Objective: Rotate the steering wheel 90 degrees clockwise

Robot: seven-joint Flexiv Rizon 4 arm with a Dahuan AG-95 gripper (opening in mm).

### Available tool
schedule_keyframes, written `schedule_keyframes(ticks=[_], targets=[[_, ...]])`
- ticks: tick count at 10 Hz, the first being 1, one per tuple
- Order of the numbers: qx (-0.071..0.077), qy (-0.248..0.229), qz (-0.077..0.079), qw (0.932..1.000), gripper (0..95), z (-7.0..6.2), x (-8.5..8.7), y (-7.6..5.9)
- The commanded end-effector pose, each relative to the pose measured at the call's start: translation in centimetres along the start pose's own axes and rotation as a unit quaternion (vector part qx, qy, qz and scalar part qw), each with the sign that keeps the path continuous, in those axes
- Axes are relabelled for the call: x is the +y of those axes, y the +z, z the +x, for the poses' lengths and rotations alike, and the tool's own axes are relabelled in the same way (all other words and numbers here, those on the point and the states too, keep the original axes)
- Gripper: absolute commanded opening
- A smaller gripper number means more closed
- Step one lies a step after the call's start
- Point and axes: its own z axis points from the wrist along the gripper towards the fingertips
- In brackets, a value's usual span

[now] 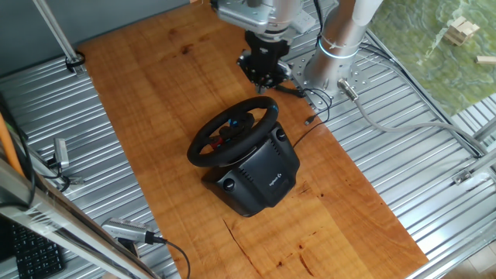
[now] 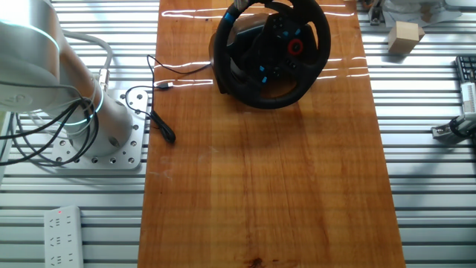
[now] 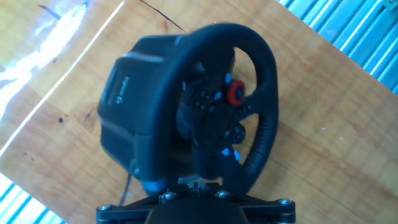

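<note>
The black steering wheel [image 1: 232, 130] stands tilted on its boxy black base [image 1: 260, 174] on the wooden board. Red and blue hub buttons show in the other fixed view [image 2: 279, 52] and in the hand view [image 3: 214, 106]. My gripper [image 1: 263, 77] hangs just above and behind the wheel's far rim, apart from it. In the hand view the fingertips [image 3: 199, 182] meet at the bottom centre with nothing between them, close over the near rim. The gripper is out of the other fixed view.
A black cable with a plug [image 2: 160, 85] lies on the board's edge near the arm's mount [image 2: 104, 134]. A wooden block [image 2: 405, 37] and a power strip [image 2: 63, 223] sit on the metal slats. The base [image 3: 134, 106] lies left of the wheel in the hand view.
</note>
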Motion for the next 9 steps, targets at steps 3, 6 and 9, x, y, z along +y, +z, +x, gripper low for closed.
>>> schedule_keyframes(ticks=[3, 6, 9], targets=[[-0.003, 0.008, 0.003, 1.0, 0.0, 0.1, 1.6, 0.7], [-0.007, 0.0, 0.006, 1.0, 0.0, 0.6, 2.6, 0.9], [-0.007, -0.004, 0.011, 0.9999, 0.0, 1.2, 3.1, 1.0]])
